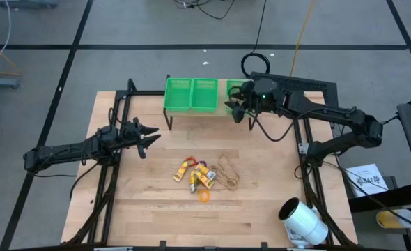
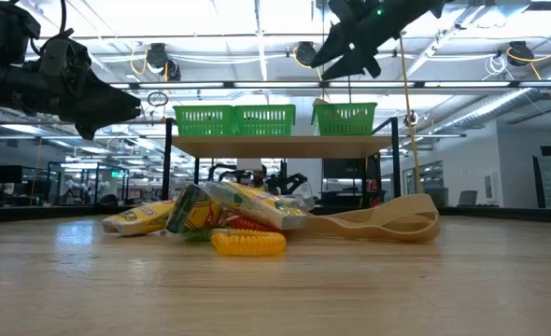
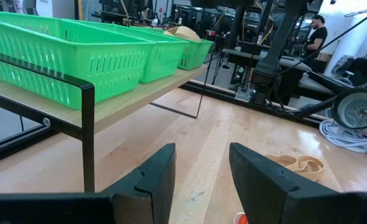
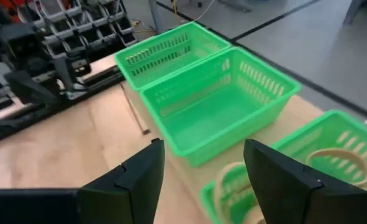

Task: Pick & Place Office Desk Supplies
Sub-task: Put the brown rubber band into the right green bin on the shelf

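The office desk supplies lie in a pile mid-table: yellow oblong packs, tan rubber bands and an orange ring. Three green baskets stand on a raised shelf at the far side. My right gripper hovers open above the rightmost basket, nothing between its fingers. Tan rubber bands lie in that basket, and another tan loop lies at its near rim. My left gripper waits open and level at the table's left, clear of everything.
A large white cylinder lies at the table's near right corner. The shelf stands on thin black legs. The left and middle baskets hold nothing that shows. Bare wood lies along the near edge.
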You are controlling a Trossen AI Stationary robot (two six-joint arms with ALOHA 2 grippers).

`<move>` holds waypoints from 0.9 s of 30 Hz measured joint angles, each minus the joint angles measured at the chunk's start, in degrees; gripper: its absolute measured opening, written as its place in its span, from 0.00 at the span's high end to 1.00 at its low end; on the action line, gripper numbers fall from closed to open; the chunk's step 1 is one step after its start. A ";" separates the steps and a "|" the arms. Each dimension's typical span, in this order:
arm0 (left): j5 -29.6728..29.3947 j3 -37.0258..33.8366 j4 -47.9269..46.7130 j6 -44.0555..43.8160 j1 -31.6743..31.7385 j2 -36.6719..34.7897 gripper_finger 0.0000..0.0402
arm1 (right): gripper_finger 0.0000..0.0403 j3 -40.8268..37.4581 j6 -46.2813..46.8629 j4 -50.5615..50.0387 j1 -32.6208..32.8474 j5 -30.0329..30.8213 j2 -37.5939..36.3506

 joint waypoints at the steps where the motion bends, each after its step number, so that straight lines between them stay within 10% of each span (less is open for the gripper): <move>1: 0.00 0.00 -0.02 0.00 0.00 0.02 0.60 | 0.48 0.00 1.34 -0.07 0.41 0.02 0.00; 21: 0.01 0.00 -0.02 0.00 -0.01 0.01 0.60 | 0.48 -9.48 1.01 18.04 19.83 -10.23 1.40; 27: 0.02 0.00 -0.02 0.00 -0.02 0.00 0.60 | 0.48 -17.39 0.50 20.68 29.12 4.36 1.82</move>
